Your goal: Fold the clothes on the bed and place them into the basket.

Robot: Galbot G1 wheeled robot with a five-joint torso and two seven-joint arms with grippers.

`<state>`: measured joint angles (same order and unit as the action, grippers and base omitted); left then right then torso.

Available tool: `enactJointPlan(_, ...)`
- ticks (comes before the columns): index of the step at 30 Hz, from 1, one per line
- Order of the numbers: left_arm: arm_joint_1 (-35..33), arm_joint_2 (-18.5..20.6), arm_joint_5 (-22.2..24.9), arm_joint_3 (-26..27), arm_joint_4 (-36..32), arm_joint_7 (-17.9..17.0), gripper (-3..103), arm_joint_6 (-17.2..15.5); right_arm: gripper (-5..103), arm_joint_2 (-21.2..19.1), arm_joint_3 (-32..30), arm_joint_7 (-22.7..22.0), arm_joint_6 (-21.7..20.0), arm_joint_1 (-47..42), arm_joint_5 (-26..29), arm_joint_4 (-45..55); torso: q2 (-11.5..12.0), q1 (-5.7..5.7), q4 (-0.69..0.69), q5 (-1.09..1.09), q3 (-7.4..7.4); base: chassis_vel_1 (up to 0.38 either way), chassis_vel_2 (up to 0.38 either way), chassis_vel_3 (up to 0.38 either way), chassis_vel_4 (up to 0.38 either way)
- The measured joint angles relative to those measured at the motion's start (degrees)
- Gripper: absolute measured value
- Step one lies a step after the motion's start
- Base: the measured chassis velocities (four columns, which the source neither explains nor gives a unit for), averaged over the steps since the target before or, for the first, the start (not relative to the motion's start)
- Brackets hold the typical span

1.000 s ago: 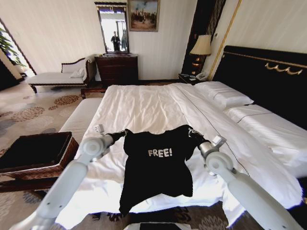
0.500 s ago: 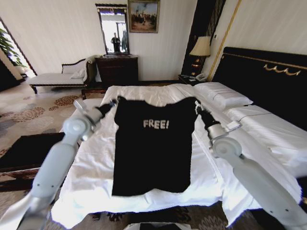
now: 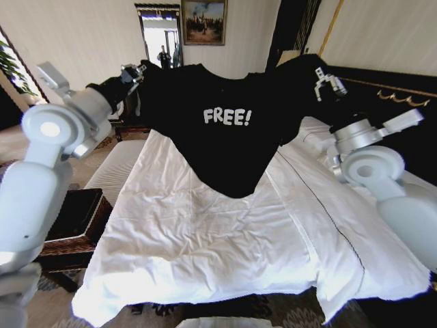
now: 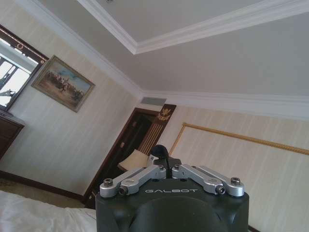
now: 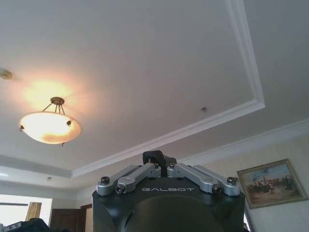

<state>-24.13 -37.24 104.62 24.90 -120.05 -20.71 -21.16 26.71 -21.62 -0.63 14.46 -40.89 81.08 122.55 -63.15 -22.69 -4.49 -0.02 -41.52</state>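
Observation:
The clothes, a black T-shirt with white "FREE!" lettering, hang spread in the air, high over the bed and clear of its white sheets. My left gripper is shut on one shoulder, and my right gripper is shut on the other. In the left wrist view the left gripper pinches a small tuft of black cloth. The right gripper also pinches a tuft of black cloth. The basket, dark wicker with black inside, stands low at the left beside the bed.
A white striped bench lies along the bed's left side, just beyond the basket. The black headboard and pillows are at the right. A dark dresser with a mirror stands against the far wall.
Both arms have gone up and apart, lifting the T-shirt from low over the sheets to high in the air. Its hem has come off the bed.

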Motion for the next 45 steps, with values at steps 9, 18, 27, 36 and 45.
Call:
enactJointPlan(9, -9.53, 7.40, 11.40, 13.93, -17.64, -3.55, 1, 0.25, 0, -0.34, -9.37, -5.30, -0.90, -11.43, -1.99, 13.36, 0.00, 0.01, -0.02, 0.04, 0.00, 0.000, 0.000, 0.000, 0.000)
enactJointPlan(18, -6.28, 15.04, 26.04, 26.93, -19.09, -4.91, 1, -1.93, 0, -8.54, -25.10, -12.10, -5.53, -8.44, 14.74, 21.49, -0.02, 0.03, 0.05, -0.02, 0.02, 0.000, 0.000, 0.000, 0.000)
enactJointPlan(27, -13.44, 4.55, 12.87, 8.80, -8.46, -12.98, 1, -16.30, 0, 0.51, -3.55, -27.56, -19.83, -10.25, 6.95, 13.00, 0.00, -0.01, 0.03, 0.01, -0.03, 0.000, 0.000, 0.000, 0.000)
enactJointPlan(36, -14.41, -18.88, -25.21, -21.59, 23.28, -5.04, 1, -15.50, 0, 20.07, 24.80, -29.43, -22.23, -6.10, -6.57, -20.36, 0.03, -0.05, 0.01, 0.02, -0.05, 0.000, 0.000, 0.000, 0.000)
enactJointPlan(45, -13.12, -26.51, -34.01, -21.71, 35.73, -0.74, 1, -10.70, 0, 25.88, 28.22, -23.71, -17.65, -2.19, -15.07, -35.32, 0.01, 0.00, 0.04, 0.02, 0.00, 0.000, 0.000, 0.000, 0.000)
